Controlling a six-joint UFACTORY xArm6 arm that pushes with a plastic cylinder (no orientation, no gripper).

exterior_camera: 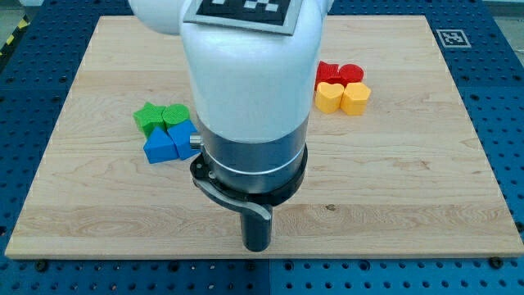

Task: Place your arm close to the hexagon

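My tip (258, 247) rests on the wooden board near the view's bottom, at the centre. The white and grey arm body above it hides the board's middle. A yellow block that looks like a hexagon (328, 97) lies at the upper right, far from the tip. It touches a yellow heart (356, 97). Two red blocks (329, 72) (352, 74) sit just behind them; their shapes are unclear. At the left lie a green star-like block (149, 117), a green round block, a blue triangle (158, 147) and a second blue block (182, 138) partly hidden by the arm.
The wooden board (409, 180) lies on a blue perforated table. A black-and-white marker tag (452, 37) is just off the board's top right corner. The board's bottom edge is just below my tip.
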